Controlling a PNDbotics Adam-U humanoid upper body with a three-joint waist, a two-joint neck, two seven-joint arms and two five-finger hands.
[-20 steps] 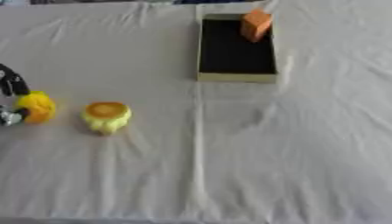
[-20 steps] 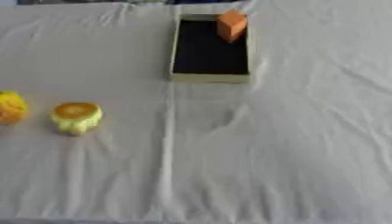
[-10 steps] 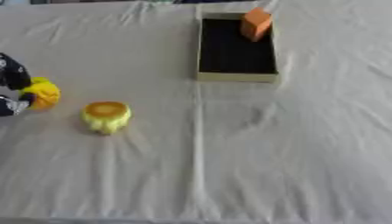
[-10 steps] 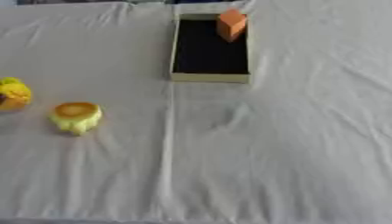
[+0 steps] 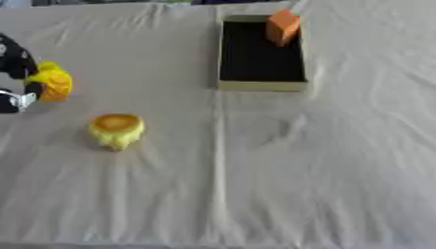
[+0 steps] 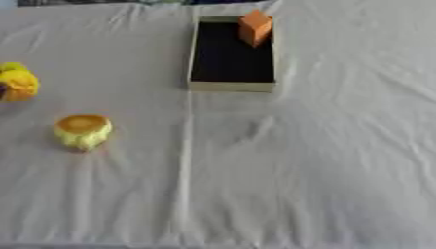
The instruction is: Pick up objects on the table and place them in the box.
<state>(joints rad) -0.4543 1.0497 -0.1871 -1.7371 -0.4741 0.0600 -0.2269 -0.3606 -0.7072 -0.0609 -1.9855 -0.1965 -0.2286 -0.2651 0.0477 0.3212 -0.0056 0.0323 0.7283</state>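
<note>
- Small bright-yellow lumpy toy w/ orange patch point(image 5: 53, 81) sits at far left edge of table, held in robot's left hand point(image 5: 15, 73); looks lifted a little off the cloth, can't tell for sure.
- Left hand, black w/ silver bits, comes in from left edge; dark fingers point(image 5: 19, 62) curl round the toy's left side, pinching it. Only part of hand in view.
- Just below & right of those fingers: round pale-yellow cupcake-shaped toy w/ orange top point(image 5: 115, 130), upright on the cloth, apart from hand.
- Well right of & above the fingers: shallow rectangular cream-walled box w/ black floor point(image 5: 259, 85), near table's far edge.
- Orange block point(image 5: 282, 27) stands inside box, at its far right corner.
- Wrinkled white tablecloth point(image 5: 281, 185) covers whole table; long crease runs down from box's left corner.
- Right hand not seen in either view.
</note>
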